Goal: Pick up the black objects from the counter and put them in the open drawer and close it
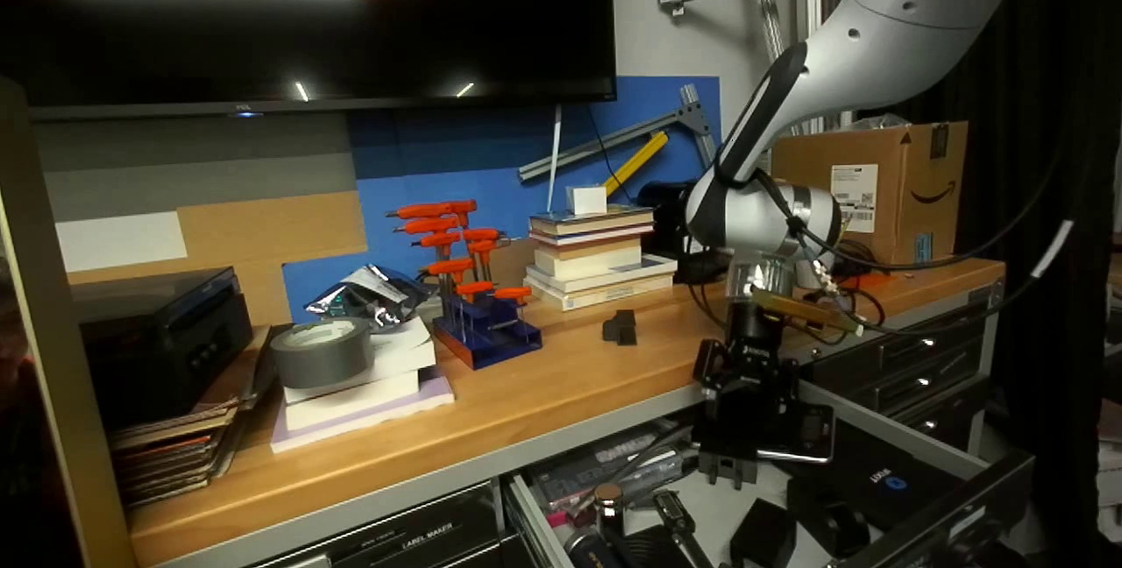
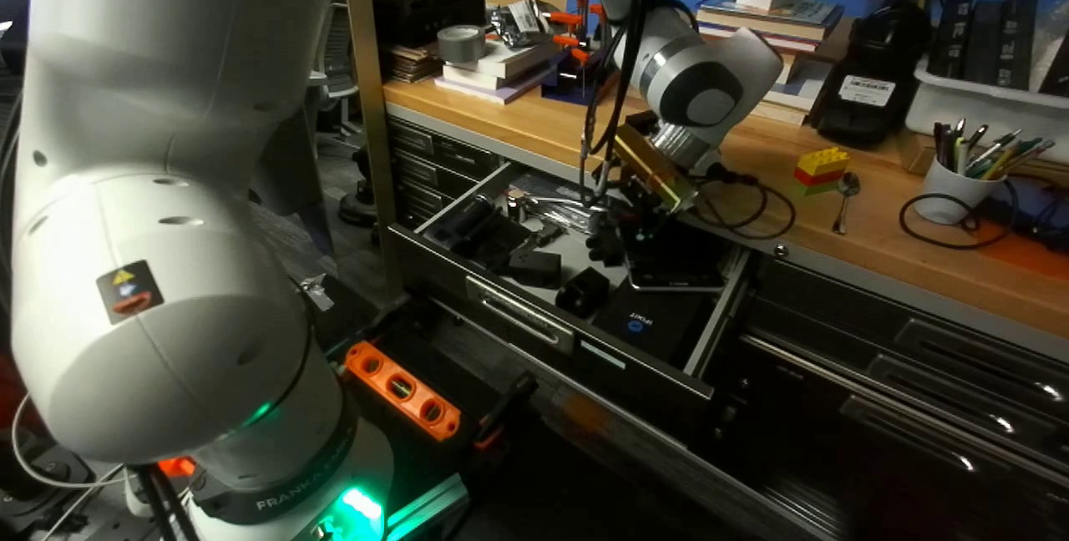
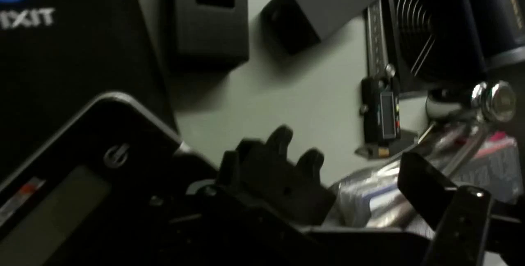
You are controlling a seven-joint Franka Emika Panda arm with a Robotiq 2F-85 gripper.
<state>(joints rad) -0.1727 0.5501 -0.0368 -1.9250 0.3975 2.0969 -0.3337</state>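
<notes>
One black object [image 1: 621, 329], small and chunky, lies on the wooden counter [image 1: 561, 375] in front of the stacked books; the arm hides that spot in an exterior view. Another black piece with rounded prongs [image 3: 287, 175] is inside the open drawer [image 2: 443, 274], right by the left finger of my gripper [image 3: 322, 167]. The jaws stand wide apart, a gap showing between this piece and the right finger [image 3: 426, 192]. Whether it touches the left finger or the drawer floor I cannot tell. Two dark blocks [image 3: 209, 24] [image 3: 328, 5] also lie on the drawer floor.
Inside the drawer are a caliper [image 3: 381, 110], a black IFIXIT case [image 3: 74, 52], a device with a display [image 3: 119, 151] and shiny bags [image 3: 381, 192]. On the counter stand a tool rack [image 1: 491, 331], books [image 1: 596, 270] and a pen cup [image 2: 952, 194].
</notes>
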